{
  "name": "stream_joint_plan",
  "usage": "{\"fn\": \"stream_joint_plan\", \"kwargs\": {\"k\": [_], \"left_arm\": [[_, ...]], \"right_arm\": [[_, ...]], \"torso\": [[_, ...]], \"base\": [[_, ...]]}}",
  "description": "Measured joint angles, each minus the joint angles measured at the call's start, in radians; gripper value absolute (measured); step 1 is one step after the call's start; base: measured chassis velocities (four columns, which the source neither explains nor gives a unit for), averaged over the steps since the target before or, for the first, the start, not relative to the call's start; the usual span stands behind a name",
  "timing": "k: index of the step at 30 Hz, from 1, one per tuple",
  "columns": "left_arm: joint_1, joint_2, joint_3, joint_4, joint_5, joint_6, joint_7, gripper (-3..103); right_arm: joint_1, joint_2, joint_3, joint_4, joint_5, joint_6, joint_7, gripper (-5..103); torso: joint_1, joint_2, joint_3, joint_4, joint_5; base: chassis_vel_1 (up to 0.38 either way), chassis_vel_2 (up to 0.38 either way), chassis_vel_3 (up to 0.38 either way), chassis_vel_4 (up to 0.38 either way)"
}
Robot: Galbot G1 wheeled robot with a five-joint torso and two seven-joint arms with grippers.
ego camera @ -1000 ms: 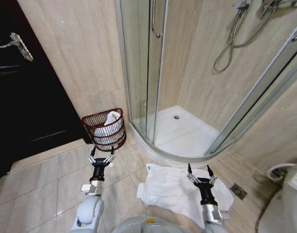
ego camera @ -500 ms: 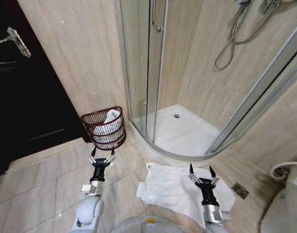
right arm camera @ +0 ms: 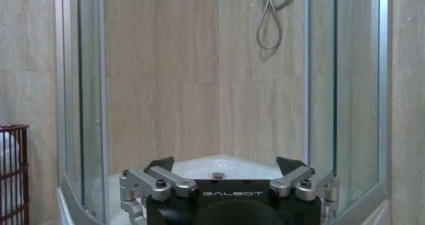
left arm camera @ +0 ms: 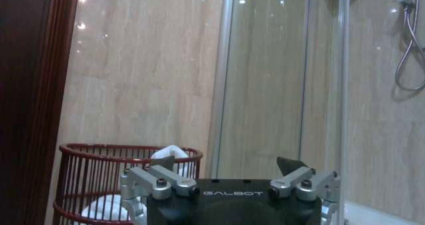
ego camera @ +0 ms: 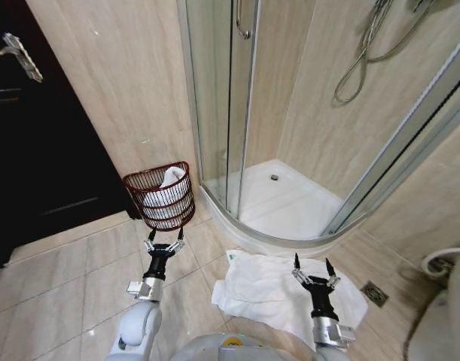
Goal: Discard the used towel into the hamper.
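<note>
Beige tile runs across the floor (ego camera: 64, 278) and up the walls of this bathroom, with a dark door (ego camera: 34, 135) on the left and a curved glass shower enclosure (ego camera: 237, 113) filling the corner, its white tray (ego camera: 290, 207) low inside and a shower hose (ego camera: 361, 60) looped on the wall behind.

The hamper (ego camera: 160, 197), a small round basket of reddish-brown wire, stands on the floor against the wall between the door and the shower glass. Something white and bunched sits inside it, probably cloth, though the weave hides most of it. A white towel (ego camera: 267, 293) lies spread and rumpled on the floor just in front of the shower's curved sill, well apart from the hamper.

The left pincer (ego camera: 164, 246) hangs above the tiles near the hamper, pointed toward it, its two fingers spread wide and gripping nothing; from its wrist the basket shows just past the fingertips. The right pincer (ego camera: 312, 272) hovers over the towel, fingers likewise spread wide and empty, clear of the cloth as far as I can tell.
</note>
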Motion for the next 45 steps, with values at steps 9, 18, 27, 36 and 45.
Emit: {"fn": "stream_joint_plan", "kwargs": {"k": [9,18,27,36,45], "left_arm": [[-0.004,-0.005,-0.005,0.007,0.020,-0.015,-0.001,100],[-0.019,-0.013,-0.007,0.023,0.030,-0.039,-0.016,100],[-0.010,-0.013,-0.020,0.012,0.041,-0.050,-0.029,100],[0.016,-0.026,-0.029,-0.016,0.064,-0.072,-0.042,100],[0.019,-0.036,-0.031,-0.032,0.064,-0.074,-0.044,100]], "right_arm": [[0.007,-0.002,-0.006,-0.005,-0.007,0.000,0.007,100],[0.007,-0.006,-0.007,-0.034,-0.003,-0.054,0.043,100],[0.077,-0.042,0.018,-0.183,0.135,-0.182,0.089,100],[0.116,-0.099,0.074,-0.283,0.213,-0.358,-0.110,100],[0.224,-0.140,0.112,-0.362,0.263,-0.641,-0.303,100]], "torso": [[0.000,-0.010,-0.012,0.0003,0.0000],[0.000,-0.007,-0.010,0.0003,0.0001],[0.000,-0.004,-0.007,0.0003,0.0003],[0.000,-0.002,-0.005,0.0002,0.0000],[0.000,-0.001,-0.004,0.0003,0.0000]], "base": [[0.000,0.000,0.000,0.000],[0.000,0.000,0.000,0.000],[0.000,0.000,0.000,0.000],[0.000,0.000,0.000,0.000],[0.000,0.000,0.000,0.000]]}}
